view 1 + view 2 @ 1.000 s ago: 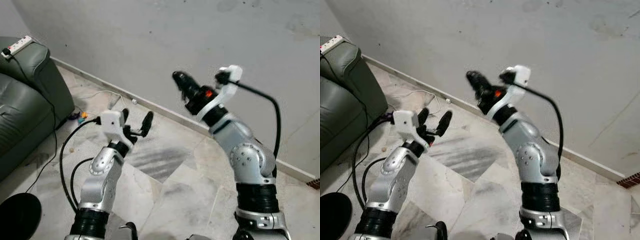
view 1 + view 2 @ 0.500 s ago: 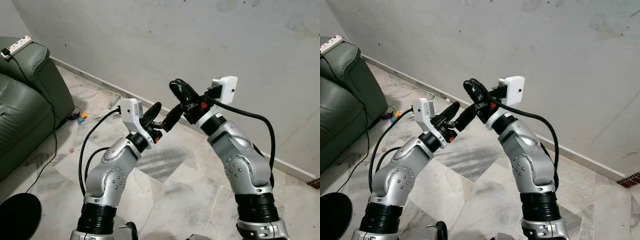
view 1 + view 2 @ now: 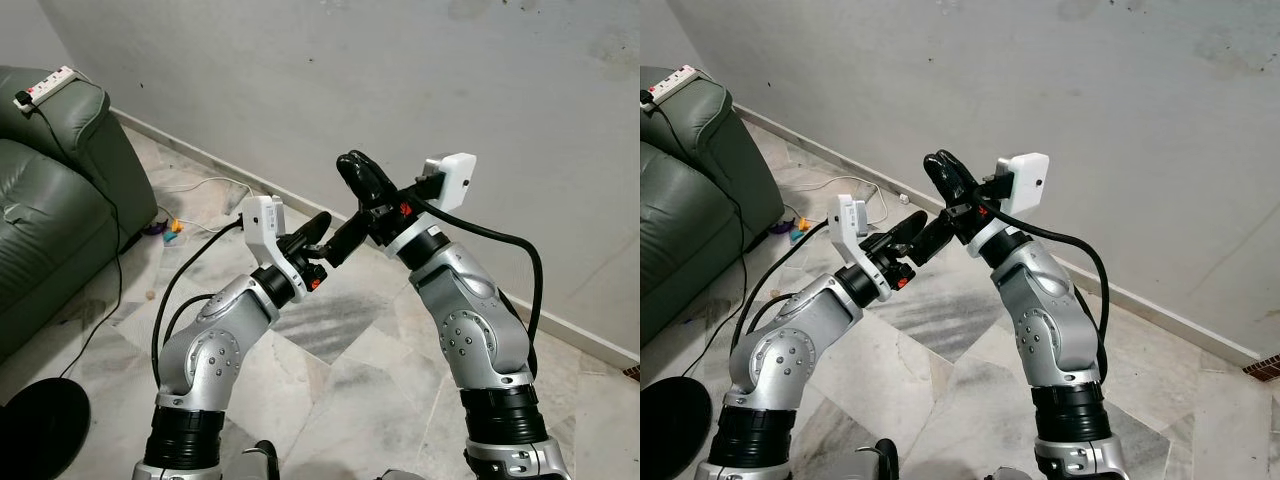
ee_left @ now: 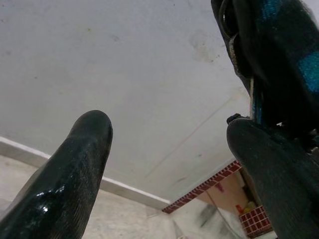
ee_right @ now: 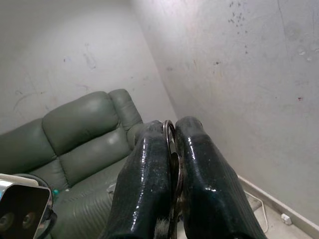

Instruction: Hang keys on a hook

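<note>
Both arms are raised in front of the grey wall (image 3: 250,80). My right gripper (image 3: 352,166) points up and to the left, shut on a thin metal key ring (image 5: 168,125) that pokes out between its fingertips (image 5: 149,149). The keys themselves are partly hidden by the fingers. My left gripper (image 3: 335,232) is open just below and beside the right one, one finger (image 4: 75,164) on each side of a wide gap. In the left wrist view the right gripper (image 4: 269,55) looms close against the far finger.
A green leather sofa (image 3: 50,200) stands at the left, with a white power strip (image 3: 47,85) on its arm. Cables (image 3: 200,190) trail over the marble floor by the skirting. A black round object (image 3: 40,430) lies at the lower left.
Over the last second my left gripper rose from low on the left up to the right gripper. The right wrist turned a little. In the last half second both barely moved.
</note>
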{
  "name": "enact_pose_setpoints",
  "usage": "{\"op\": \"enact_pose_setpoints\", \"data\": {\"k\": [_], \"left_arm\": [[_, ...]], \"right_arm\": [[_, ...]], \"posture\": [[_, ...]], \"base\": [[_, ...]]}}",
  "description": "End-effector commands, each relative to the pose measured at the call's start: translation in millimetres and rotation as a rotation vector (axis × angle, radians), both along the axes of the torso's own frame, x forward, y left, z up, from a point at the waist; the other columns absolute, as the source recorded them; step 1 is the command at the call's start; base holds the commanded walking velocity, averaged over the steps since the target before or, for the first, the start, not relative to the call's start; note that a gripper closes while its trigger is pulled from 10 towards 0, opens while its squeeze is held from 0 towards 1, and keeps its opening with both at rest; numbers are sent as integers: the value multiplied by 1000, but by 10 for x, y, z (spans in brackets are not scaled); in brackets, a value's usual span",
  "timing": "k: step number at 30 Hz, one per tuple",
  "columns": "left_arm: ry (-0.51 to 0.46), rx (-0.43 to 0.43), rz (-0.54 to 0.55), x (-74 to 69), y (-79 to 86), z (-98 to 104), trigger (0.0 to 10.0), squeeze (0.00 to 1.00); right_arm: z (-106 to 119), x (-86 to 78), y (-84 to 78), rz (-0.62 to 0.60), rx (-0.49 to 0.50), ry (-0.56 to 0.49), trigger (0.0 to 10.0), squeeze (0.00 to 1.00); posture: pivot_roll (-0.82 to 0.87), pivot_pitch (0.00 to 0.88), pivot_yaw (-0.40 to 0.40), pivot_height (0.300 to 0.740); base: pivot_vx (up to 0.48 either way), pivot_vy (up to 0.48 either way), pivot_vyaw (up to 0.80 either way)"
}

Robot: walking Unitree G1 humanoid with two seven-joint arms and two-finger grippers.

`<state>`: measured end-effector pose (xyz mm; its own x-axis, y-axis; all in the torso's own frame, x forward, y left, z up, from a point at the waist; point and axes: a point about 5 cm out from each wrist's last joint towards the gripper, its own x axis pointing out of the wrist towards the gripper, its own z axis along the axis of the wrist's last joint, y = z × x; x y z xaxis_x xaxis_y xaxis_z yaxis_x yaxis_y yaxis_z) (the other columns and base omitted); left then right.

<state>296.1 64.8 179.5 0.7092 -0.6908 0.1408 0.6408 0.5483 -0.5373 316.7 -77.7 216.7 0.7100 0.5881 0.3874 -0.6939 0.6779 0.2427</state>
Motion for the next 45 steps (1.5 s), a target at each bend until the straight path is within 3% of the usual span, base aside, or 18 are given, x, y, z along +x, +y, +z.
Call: {"op": "enact_pose_setpoints", "data": {"k": [1, 5, 6, 7, 8, 10, 11, 16, 25, 33, 40, 45], "left_arm": [[-90, -11, -118, -118, -162, 170, 10000, 0], [-96, -11, -125, -156, -141, 184, 10000, 0], [-104, -17, -133, -173, -139, 206, 7765, 0], [-109, -22, -138, -183, -139, 221, 7765, 0], [-111, -18, -143, -193, -134, 235, 4706, 0], [-109, -8, -160, -216, -131, 237, 8941, 0], [-106, 7, -170, -229, -130, 223, 10000, 0], [-89, 10, -182, -246, -118, 190, 10000, 0], [-86, -8, -313, -324, -152, 238, 10000, 0], [-103, -2, -274, -226, -106, 296, 10000, 0], [-80, 31, -221, -185, 10, 217, 10000, 0], [-46, 65, -196, -240, 129, 103, 10000, 0]], "right_arm": [[-65, 29, 42, 2, -21, 32, 10000, 0], [-76, 46, 31, -5, -23, 28, 10000, 0], [-77, 52, 30, -7, -25, 26, 10000, 0], [-78, 56, 30, -8, -26, 24, 10000, 0], [-76, 62, 32, -10, -28, 21, 10000, 0], [-74, 77, 29, -13, -29, 18, 10000, 0], [-72, 85, 24, -16, -29, 16, 10000, 0], [-60, 103, -2, -23, -30, 7, 10000, 0], [6, 206, -96, -53, -30, -20, 10000, 0], [31, 241, -150, -57, -9, -23, 10000, 0], [75, 288, -259, -90, -16, -44, 10000, 0], [83, 314, -344, -131, -63, -72, 10000, 0]], "posture": [[-68, 217, 45, 740], [-63, 217, 45, 740], [-61, 217, 45, 740], [-61, 217, 45, 740], [-59, 217, 45, 740], [-57, 216, 45, 740], [-58, 215, 46, 740], [-58, 215, 46, 740], [-57, 215, 47, 740], [-57, 216, 47, 740], [-56, 215, 50, 740], [-48, 213, 47, 740]], "base": [[0, 0, 0], [0, 0, 0], [0, 0, 0], [0, 0, 0], [0, 0, 0], [0, 0, 0], [0, 0, 0], [0, 0, 0], [0, 0, 0], [0, 0, 0], [0, 0, 0], [0, 0, 0]]}}
